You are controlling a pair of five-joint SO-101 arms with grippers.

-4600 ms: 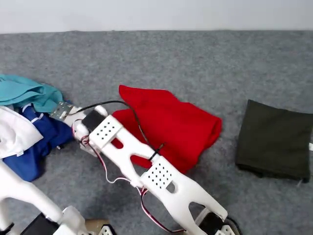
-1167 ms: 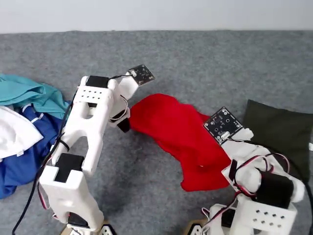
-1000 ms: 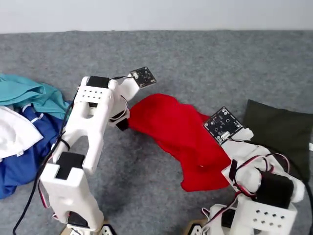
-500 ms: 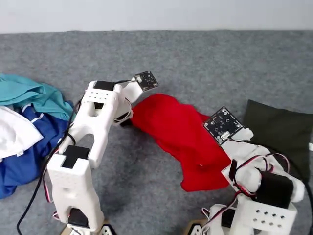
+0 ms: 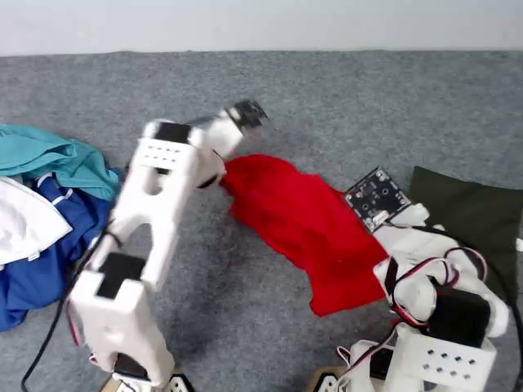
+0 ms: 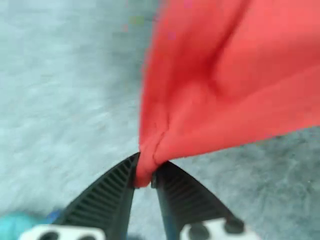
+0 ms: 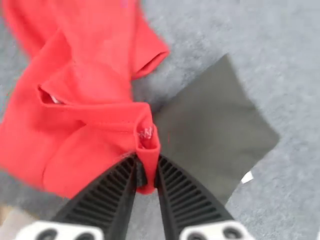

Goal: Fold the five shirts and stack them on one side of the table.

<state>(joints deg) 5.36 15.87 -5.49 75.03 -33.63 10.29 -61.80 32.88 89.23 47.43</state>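
Observation:
A red shirt (image 5: 306, 224) lies mostly on the grey table (image 5: 343, 106), held by both grippers. My left gripper (image 6: 143, 177) is shut on one edge of the red shirt (image 6: 220, 95); in the high view it sits at the shirt's upper left end (image 5: 219, 175). My right gripper (image 7: 146, 172) is shut on a hem of the red shirt (image 7: 85, 100), near the lower right of the cloth in the high view. A folded dark green shirt (image 5: 466, 220) lies at the right, also below the right gripper (image 7: 210, 130).
A pile of unfolded shirts lies at the left edge: teal (image 5: 49, 155), white (image 5: 24, 220) and blue (image 5: 41, 261). The left arm (image 5: 139, 245) stands between that pile and the red shirt. The far edge of the table is bare felt.
The left arm has swung far to the right and come down to its end of the red shirt. The right gripper has moved up and far to the right, and the shirt's lower edge moved with it.

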